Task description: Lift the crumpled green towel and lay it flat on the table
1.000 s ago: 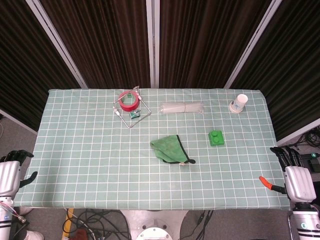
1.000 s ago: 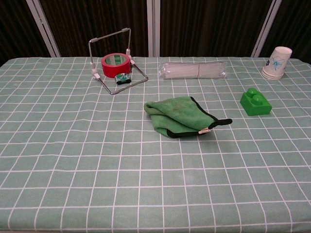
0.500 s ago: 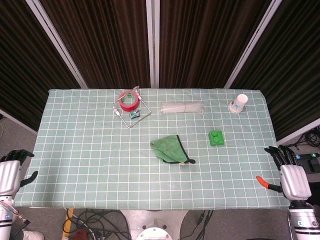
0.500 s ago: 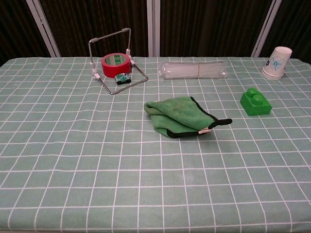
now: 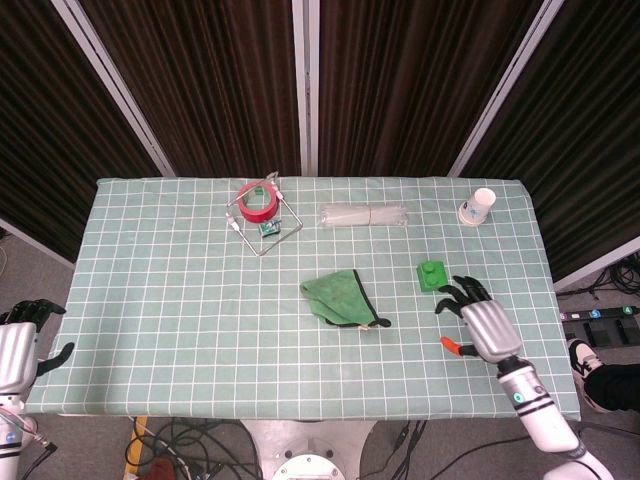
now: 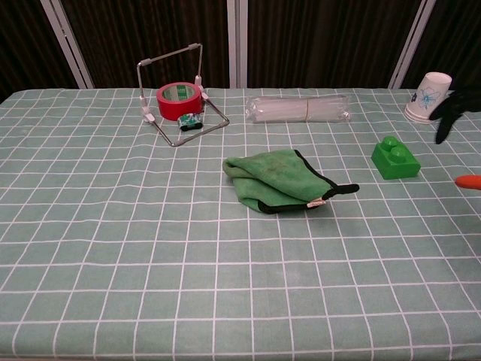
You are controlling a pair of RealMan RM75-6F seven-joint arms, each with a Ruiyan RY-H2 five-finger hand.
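1. A crumpled green towel (image 5: 343,299) lies folded near the middle of the checked desk (image 5: 150,300), untouched.
2. The right hand (image 5: 478,318) hovers over the desk's right side, fingers spread and holding nothing, just beside a green block (image 5: 432,275) and apart from the towel.
3. The left hand (image 5: 18,350) hangs off the desk's left edge, its dark fingers apart and holding nothing.
4. A red tape roll (image 5: 256,202) and paper cup (image 5: 480,206) sit along the far side.

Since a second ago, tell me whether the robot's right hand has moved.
Yes. The right hand has swung in from the table's right edge over the checked tablecloth, now near the green block, fingers spread, holding nothing.
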